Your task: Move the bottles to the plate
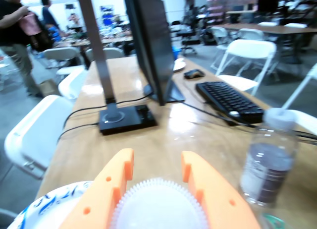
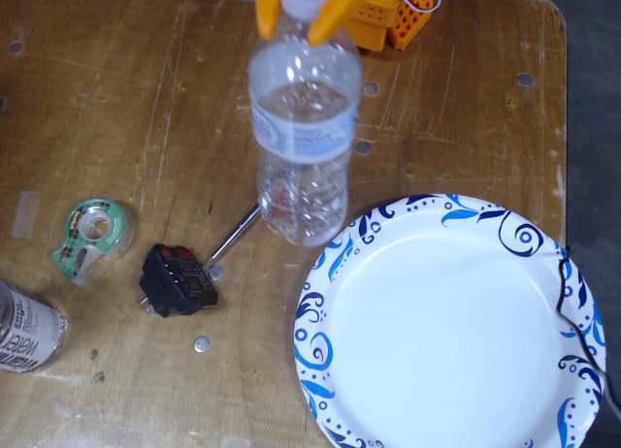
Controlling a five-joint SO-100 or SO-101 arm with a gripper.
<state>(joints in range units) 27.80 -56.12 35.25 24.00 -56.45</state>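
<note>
In the fixed view my orange gripper (image 2: 303,16) is shut on the white cap of a clear ribbed bottle (image 2: 303,128) with a pale blue label. The bottle hangs upright above the table, its base just over the left rim of the plate (image 2: 456,322), which is white with blue swirls. In the wrist view the fingers (image 1: 111,189) flank the ribbed white cap (image 1: 158,206), and the plate's rim (image 1: 44,206) shows at the lower left. The second bottle (image 2: 24,330), with a whitish "water" label, stands at the fixed view's left edge; it also shows in the wrist view (image 1: 270,159).
A green tape dispenser (image 2: 95,230) and a black plug adapter (image 2: 179,281) lie left of the plate. A thin black cable (image 2: 572,312) crosses the plate's right rim. In the wrist view a monitor (image 1: 151,40), a keyboard (image 1: 229,101) and a black stand base (image 1: 126,119) are ahead.
</note>
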